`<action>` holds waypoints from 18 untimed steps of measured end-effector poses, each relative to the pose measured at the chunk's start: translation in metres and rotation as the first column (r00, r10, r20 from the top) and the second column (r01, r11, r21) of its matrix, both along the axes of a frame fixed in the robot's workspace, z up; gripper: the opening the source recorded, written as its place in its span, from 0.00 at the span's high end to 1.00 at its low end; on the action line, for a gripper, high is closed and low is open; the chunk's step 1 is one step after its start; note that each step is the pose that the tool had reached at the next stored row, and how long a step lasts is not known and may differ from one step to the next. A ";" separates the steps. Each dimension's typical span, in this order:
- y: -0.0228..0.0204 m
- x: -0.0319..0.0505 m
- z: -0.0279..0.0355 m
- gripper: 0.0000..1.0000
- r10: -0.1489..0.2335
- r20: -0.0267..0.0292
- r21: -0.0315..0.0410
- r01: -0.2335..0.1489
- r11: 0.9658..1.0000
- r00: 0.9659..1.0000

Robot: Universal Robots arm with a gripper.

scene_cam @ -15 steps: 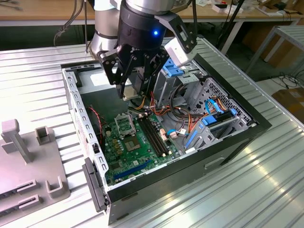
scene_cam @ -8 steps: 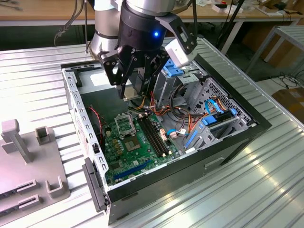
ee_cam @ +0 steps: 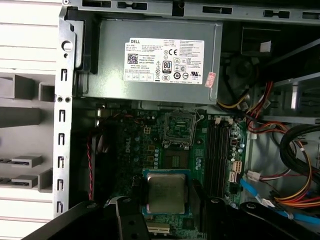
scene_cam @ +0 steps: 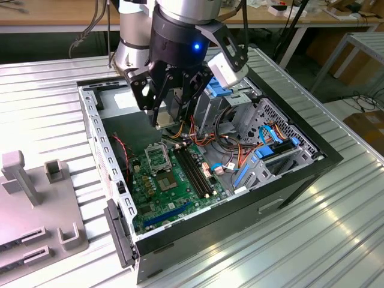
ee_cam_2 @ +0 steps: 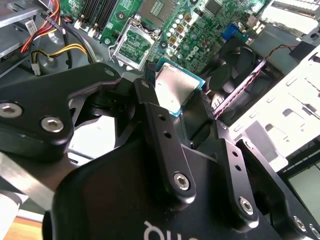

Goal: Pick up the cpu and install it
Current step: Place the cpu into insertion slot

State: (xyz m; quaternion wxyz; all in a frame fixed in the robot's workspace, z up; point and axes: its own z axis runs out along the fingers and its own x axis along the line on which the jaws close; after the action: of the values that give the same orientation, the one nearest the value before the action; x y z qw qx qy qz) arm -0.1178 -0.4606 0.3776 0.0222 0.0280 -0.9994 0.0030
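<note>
The cpu (ee_cam: pixel 166 192) is pinched flat between the two black fingers of the gripper (scene_cam: pixel 170 120). It hangs in the air over the green board (scene_cam: pixel 165 204), near the square socket (ee_cam: pixel 178 129), inside the open computer case (scene_cam: pixel 240 210).

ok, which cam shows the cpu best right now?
First wrist view: the cpu faces the camera flat-on, most of its top visible, clamped in the gripper. The second wrist view shows it tilted, its lower edge hidden by the fingers. In the exterior view the gripper covers only part of it.
</note>
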 end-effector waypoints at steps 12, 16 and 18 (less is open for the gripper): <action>-0.0019 0.0001 -0.0108 0.53 0.000 0.000 0.000 0.000 1.000 1.000; -0.0032 0.0002 -0.0192 0.53 0.000 0.000 0.000 0.000 1.000 1.000; -0.0046 0.0001 -0.0228 0.53 0.000 0.000 0.000 0.000 1.000 1.000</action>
State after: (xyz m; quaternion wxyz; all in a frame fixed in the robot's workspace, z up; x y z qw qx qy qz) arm -0.1177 -0.4651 0.3548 0.0222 0.0280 -0.9994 0.0030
